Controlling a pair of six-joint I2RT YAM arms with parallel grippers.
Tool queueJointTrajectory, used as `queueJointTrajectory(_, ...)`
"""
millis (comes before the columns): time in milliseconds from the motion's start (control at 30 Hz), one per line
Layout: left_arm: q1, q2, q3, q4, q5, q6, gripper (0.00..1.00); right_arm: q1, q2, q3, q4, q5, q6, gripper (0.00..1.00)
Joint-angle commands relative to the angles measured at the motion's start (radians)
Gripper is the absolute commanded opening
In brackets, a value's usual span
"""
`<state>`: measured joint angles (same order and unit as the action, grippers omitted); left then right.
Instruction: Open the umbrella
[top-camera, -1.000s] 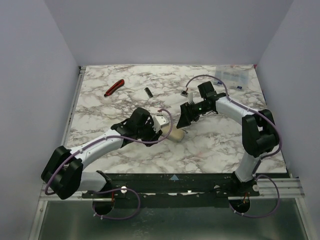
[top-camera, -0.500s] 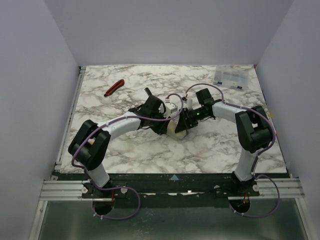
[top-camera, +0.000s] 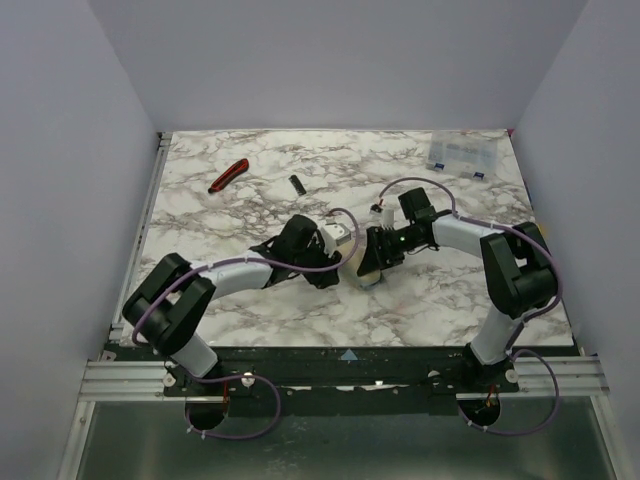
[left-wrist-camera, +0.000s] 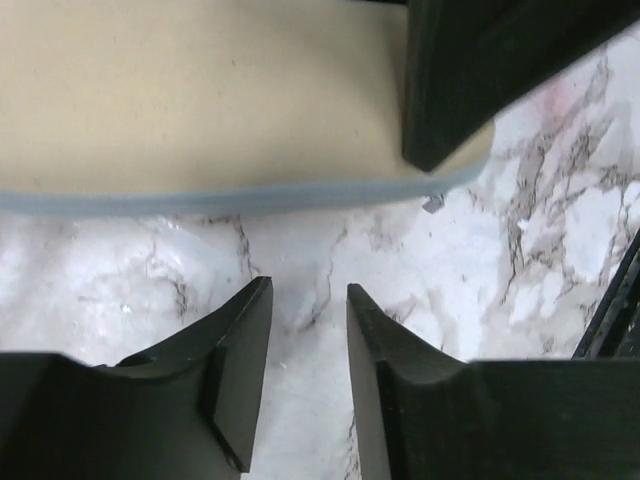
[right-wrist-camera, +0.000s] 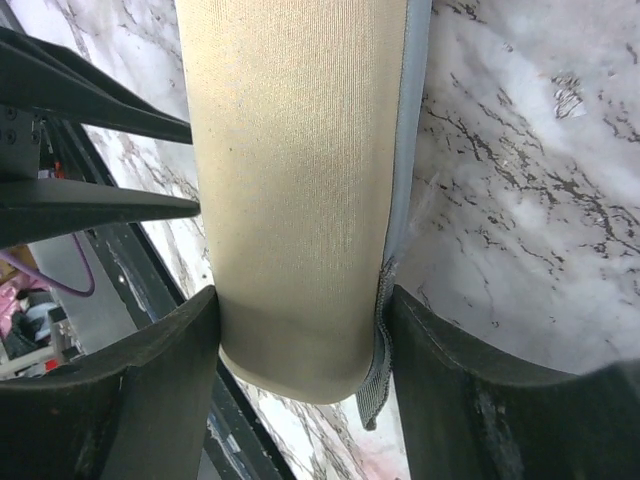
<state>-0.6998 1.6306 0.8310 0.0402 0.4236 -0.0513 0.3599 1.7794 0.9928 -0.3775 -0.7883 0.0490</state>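
No lavender umbrella fabric, shaft or ribs show. A beige fabric case (top-camera: 352, 266) with a grey-blue edge strip lies on the marble table (top-camera: 250, 300) between the arms. My right gripper (top-camera: 370, 258) is shut on one end of the case (right-wrist-camera: 300, 170), with a finger pressed against each side (right-wrist-camera: 305, 295). My left gripper (top-camera: 334, 262) is just left of the case. Its fingers (left-wrist-camera: 308, 295) stand a small gap apart over bare marble, holding nothing, with the case (left-wrist-camera: 200, 90) just beyond the tips. A right finger (left-wrist-camera: 480, 70) shows in the left wrist view.
A red and black tool (top-camera: 228, 175) and a small black item (top-camera: 296, 183) lie at the back left. A clear plastic box (top-camera: 462, 152) stands at the back right corner. Grey walls close in the table on three sides.
The right gripper has come down from the back onto the case's end and closed on it. The left arm has swung in, then drawn back slightly to the case's left side.
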Motion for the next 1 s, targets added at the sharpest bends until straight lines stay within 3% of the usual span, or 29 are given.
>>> queueJointTrajectory(0,-0.032,-0.16,-0.166,0.182,-0.004,0.072,0.41,0.007,-0.01,-0.062,0.051,0.03,0.046,0.43)
queueJointTrajectory(133,-0.106,-0.197,-0.251,0.284,-0.083,0.081,0.53,0.007,-0.008,-0.071,0.059,0.043,0.067,0.43)
queueJointTrajectory(367,-0.2,-0.122,-0.246,0.388,-0.21,-0.008,0.53,0.007,-0.006,-0.095,0.077,0.072,0.118,0.32)
queueJointTrajectory(567,-0.242,-0.065,-0.205,0.403,-0.269,-0.028,0.53,0.007,-0.012,-0.107,0.078,0.09,0.132,0.32)
queueJointTrajectory(800,-0.251,-0.014,-0.148,0.387,-0.315,-0.061,0.46,0.007,-0.003,-0.103,0.078,0.107,0.157,0.32)
queueJointTrajectory(967,-0.251,0.015,-0.118,0.351,-0.36,-0.065,0.3,0.006,-0.005,-0.11,0.081,0.113,0.156,0.32)
